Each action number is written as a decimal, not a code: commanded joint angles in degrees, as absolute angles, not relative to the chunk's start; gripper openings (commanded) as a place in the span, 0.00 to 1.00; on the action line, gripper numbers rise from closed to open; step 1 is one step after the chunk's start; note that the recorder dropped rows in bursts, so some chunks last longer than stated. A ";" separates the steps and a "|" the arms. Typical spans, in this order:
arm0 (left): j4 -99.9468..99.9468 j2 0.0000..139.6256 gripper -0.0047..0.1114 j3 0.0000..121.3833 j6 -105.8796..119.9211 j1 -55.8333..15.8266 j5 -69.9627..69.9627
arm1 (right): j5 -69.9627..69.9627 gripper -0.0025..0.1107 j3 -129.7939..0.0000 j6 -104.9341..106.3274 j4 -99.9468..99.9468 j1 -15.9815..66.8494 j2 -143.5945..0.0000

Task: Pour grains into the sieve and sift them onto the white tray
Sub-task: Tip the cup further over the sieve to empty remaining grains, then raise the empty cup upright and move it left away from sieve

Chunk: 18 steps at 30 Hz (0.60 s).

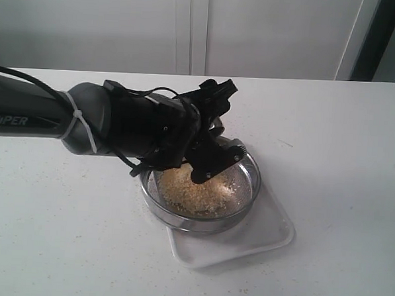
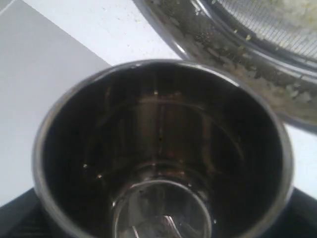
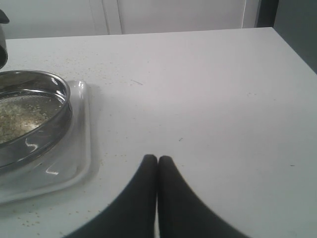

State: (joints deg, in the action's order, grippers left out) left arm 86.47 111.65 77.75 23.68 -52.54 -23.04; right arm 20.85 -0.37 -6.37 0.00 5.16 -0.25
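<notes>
Grains (image 1: 199, 188) in sieve (image 1: 252, 184) on white tray (image 1: 272, 235) | L hand (image 1: 215, 126) clamps cup (image 2: 163, 129) at rim | R hand (image 3: 157, 161) together

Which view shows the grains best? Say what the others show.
The exterior view: most of the pile of grains lies open in the sieve. The right wrist view catches only one side of it; the left wrist view shows just an edge of it and stray specks.

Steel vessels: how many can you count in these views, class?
2. The sieve sits on the white tray; the cup is tipped beside the sieve's rim. None other shows.
</notes>
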 commanded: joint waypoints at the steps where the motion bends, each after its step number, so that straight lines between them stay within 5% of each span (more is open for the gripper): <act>1: 76.47 110.63 0.04 78.15 20.82 -52.77 -23.66 | 20.07 0.02 0.00 -6.29 0.00 5.27 0.00; 18: 63.51 107.84 0.04 78.15 -6.53 -52.77 -29.07 | 20.07 0.02 0.00 -6.29 0.00 5.27 0.00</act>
State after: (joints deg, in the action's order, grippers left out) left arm 64.54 110.03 77.75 -1.83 -52.62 -29.06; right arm 20.85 -0.37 -6.37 0.00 5.16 -0.25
